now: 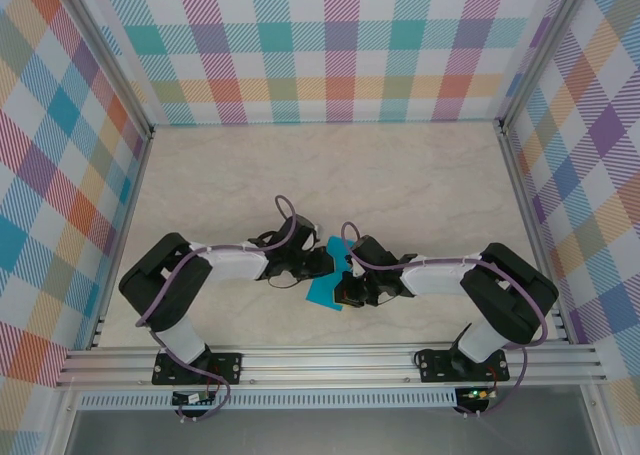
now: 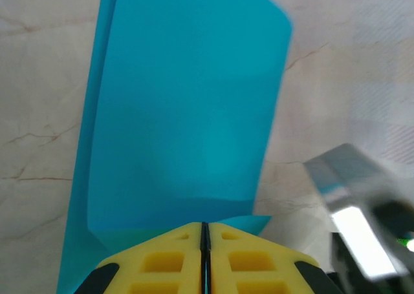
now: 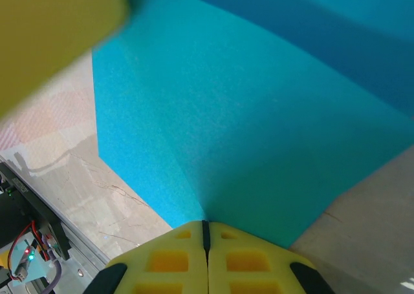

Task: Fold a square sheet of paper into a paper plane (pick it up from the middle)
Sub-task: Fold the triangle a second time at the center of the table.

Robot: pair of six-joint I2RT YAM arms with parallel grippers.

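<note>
Black-and-white arms [image 1: 225, 265] trail purple cables [image 1: 285, 207]; the yellow fingers [image 2: 162, 262] seem black-edged, though blurred.

Bright, even light across the counter [image 1: 400, 175], shadows faint and soft; both wrist views smear out of focus near the edges.

A robotics lab test cell: a pale marble-patterned tabletop [image 1: 400, 175] enclosed at 9, 12 and 3 o'clock by pastel plaid wall panels [image 1: 330, 45], with silver aluminium extrusion rails [image 1: 330, 360] at 6 o'clock carrying 2 bolted black-and-white robot arms [image 1: 230, 263].
</note>
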